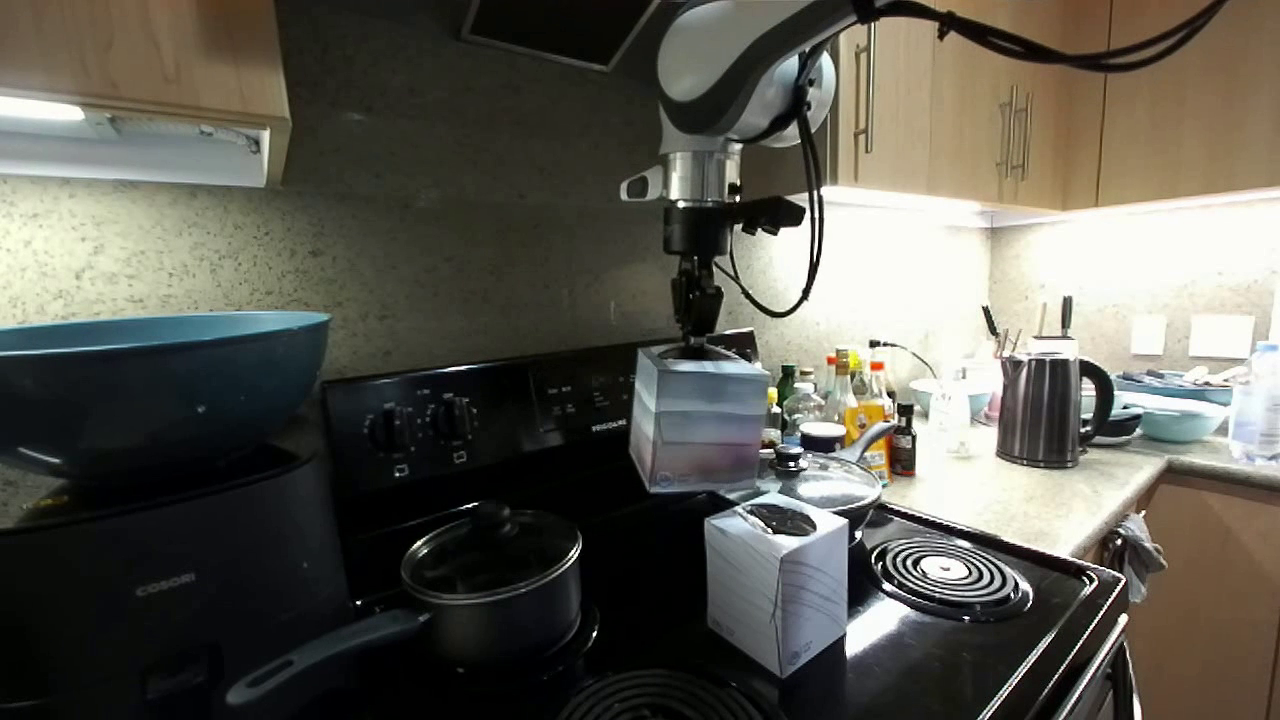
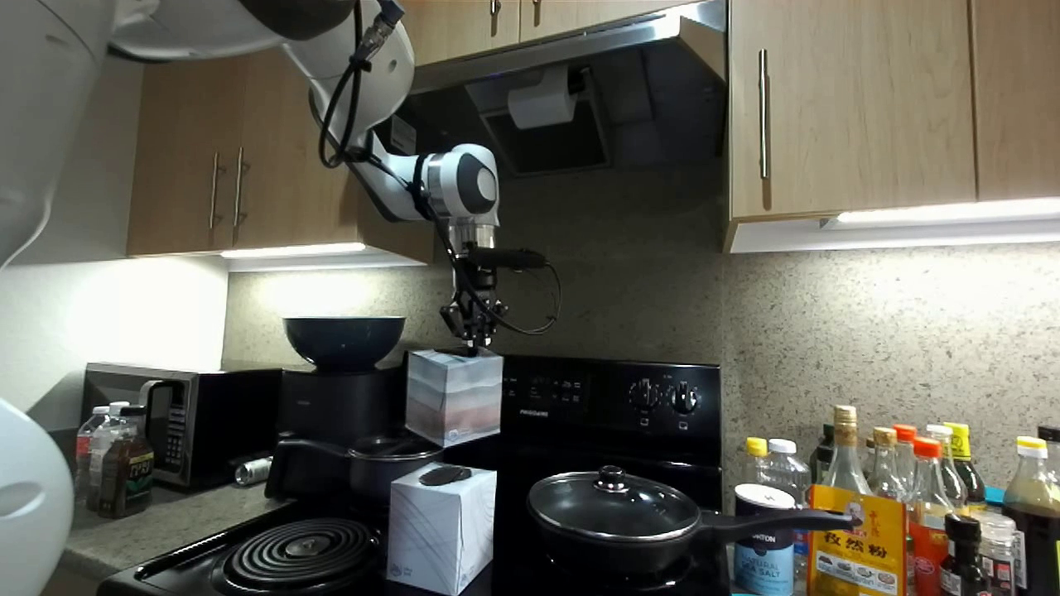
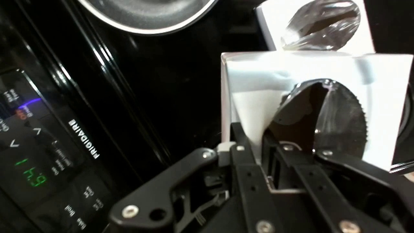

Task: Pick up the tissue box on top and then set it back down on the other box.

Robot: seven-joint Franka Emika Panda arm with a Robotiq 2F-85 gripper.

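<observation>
My gripper (image 1: 698, 335) is shut on the top edge of the grey-blue banded tissue box (image 1: 700, 425), with one finger inside its oval slot. The wrist view shows the gripper (image 3: 254, 137) pinching the cardboard of the tissue box (image 3: 250, 81) between its fingers. The tissue box hangs in the air, slightly tilted, in both exterior views (image 2: 454, 397). The other box (image 1: 770, 590), whitish with a dark oval slot, stands on the stove below and apart from it (image 2: 443, 530). In the wrist view the other box (image 3: 273, 16) is partly hidden by the held box.
A lidded saucepan (image 1: 495, 590) and a lidded frying pan (image 2: 617, 513) stand on the stove near the other box. The stove's control panel (image 2: 613, 397) rises behind. Several bottles (image 2: 849, 463) and a yellow packet (image 2: 857, 542) stand beside the frying pan.
</observation>
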